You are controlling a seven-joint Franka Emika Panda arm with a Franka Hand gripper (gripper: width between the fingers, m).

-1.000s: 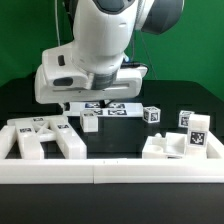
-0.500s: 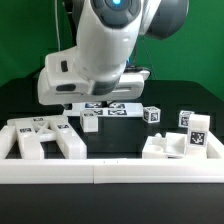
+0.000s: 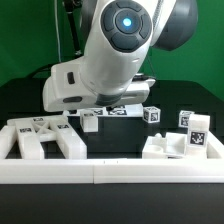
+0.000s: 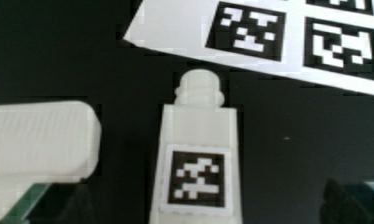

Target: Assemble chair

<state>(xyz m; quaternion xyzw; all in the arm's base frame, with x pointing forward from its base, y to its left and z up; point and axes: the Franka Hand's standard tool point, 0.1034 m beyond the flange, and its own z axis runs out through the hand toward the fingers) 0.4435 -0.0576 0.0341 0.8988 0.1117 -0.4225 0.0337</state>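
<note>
1. The gripper (image 4: pixel 198 198) is hanging wide open, with its fingers (image 4: pixel 33 203) sitting either side of a post (image 4: pixel 198 150) and not touching it.
2. The post is lying right under it, peg end pointing at the marker board (image 4: pixel 273 35) just beyond.
3. A white slab (image 4: pixel 38 140) is lying beside the post, near one finger.
4. Farther out, more chair parts (image 3: pixel 45 135) are sitting against the rail (image 3: pixel 110 172).

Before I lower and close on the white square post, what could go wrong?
The open gripper appears to straddle the white square post with a rounded peg. The rounded white block lies close beside it, so one finger may strike it. The peg tip lies near the flat tagged marker board; a nudge could push it against that.
</note>
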